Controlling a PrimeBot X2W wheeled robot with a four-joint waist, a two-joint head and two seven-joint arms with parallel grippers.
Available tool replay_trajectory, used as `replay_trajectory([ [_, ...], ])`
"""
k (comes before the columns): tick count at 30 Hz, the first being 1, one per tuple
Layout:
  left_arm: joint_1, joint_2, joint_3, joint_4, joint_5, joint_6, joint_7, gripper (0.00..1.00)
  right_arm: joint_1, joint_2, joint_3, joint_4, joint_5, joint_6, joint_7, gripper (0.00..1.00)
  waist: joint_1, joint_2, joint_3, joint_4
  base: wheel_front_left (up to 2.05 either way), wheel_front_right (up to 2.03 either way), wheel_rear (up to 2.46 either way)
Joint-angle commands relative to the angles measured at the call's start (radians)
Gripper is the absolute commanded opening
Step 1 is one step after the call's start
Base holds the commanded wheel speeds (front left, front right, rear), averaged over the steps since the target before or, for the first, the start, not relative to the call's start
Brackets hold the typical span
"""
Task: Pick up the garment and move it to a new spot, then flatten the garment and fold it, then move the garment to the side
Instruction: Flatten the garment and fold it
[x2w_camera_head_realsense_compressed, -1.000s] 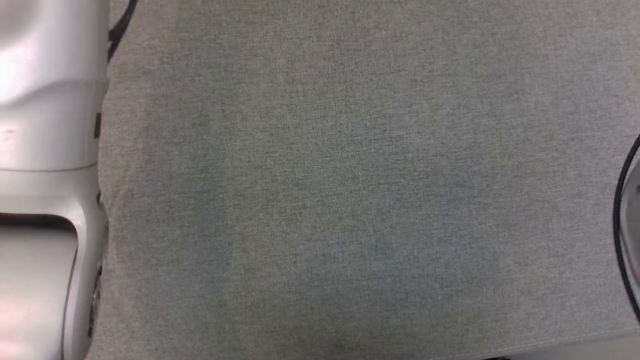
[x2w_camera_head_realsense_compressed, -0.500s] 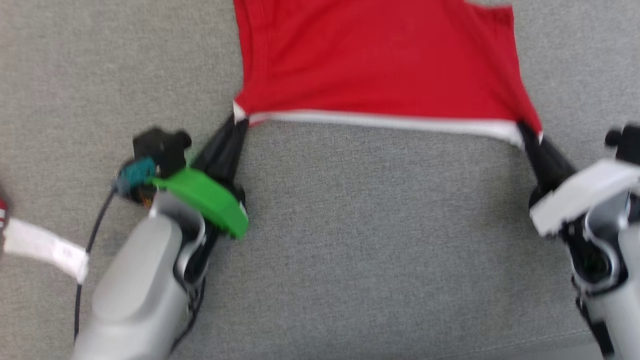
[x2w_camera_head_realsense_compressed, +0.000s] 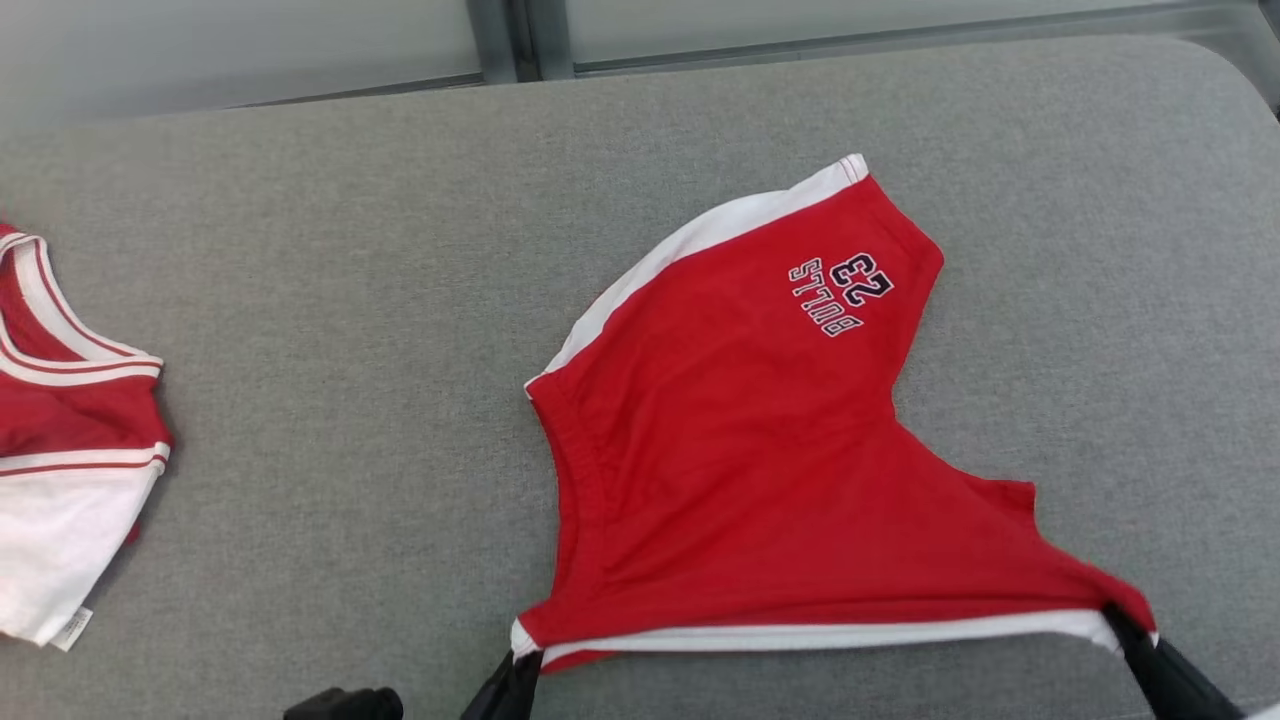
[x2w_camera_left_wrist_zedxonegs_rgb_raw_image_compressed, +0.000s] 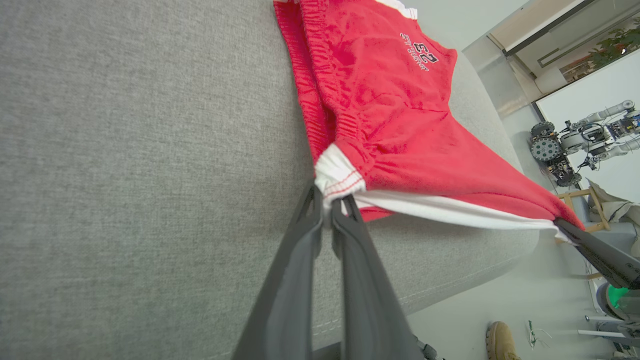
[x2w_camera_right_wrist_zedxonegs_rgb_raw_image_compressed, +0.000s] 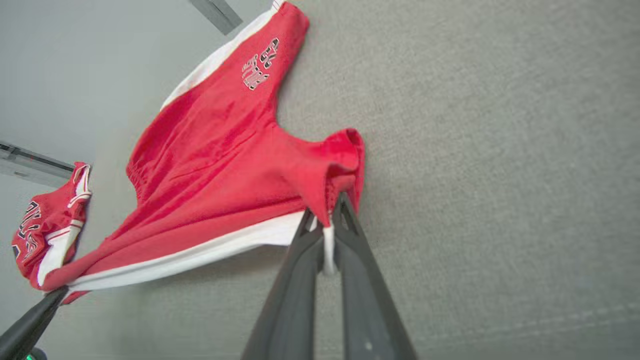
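Grey fabric-covered table (x2w_camera_head_realsense_compressed: 300, 300), far right corner rounded. Behind it pale panels in a grey frame (x2w_camera_head_realsense_compressed: 520, 40). Pale smooth floor (x2w_camera_left_wrist_zedxonegs_rgb_raw_image_compressed: 500, 295) past the near edge. Green plant (x2w_camera_left_wrist_zedxonegs_rgb_raw_image_compressed: 612, 42) far off, in bright light.

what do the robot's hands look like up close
The left hand and the right hand look alike. Each has two long, flat fingers in matte dark grey, wide at the base and tapering to narrow tips. Near the tips, the outer edges are smooth. No markings or cables show on the fingers.
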Motion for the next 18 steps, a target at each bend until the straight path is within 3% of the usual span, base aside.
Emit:
replay_trajectory([
  [1, -0.017, 0.023, 0.030, -0.022, -0.001, 0.024, 0.006, 0.00, -0.059, -0.007, -0.025, -0.011, -0.001, -0.009, 0.011, 0.00, 0.0002, 0.0000, 0.016, 0.029, 0.00, 0.00, 0.00],
  [7, -0.212, -0.006, 0.029, -0.088, -0.013, 0.036, 0.118, 0.00, -0.362, -0.040, -0.023, 0.014, -0.031, -0.006, 0.142, 0.00, 0.0002, 0.0000, 0.132, 0.080, 0.00, 0.00, 0.00],
  [12, -0.418, -0.049, 0.025, -0.014, -0.019, 0.026, 0.192, 0.00, -0.643, -0.076, -0.003, 0.126, -0.089, -0.006, 0.252, 0.00, 0.0002, 0.0000, 0.201, 0.137, 0.00, 0.00, 0.00],
  [18, -0.616, -0.126, 0.015, 0.131, -0.009, 0.014, 0.212, 0.00, -0.886, -0.073, 0.002, 0.288, -0.160, -0.006, 0.322, 0.00, 0.0002, 0.0000, 0.246, 0.188, 0.00, 0.00, 0.00],
])
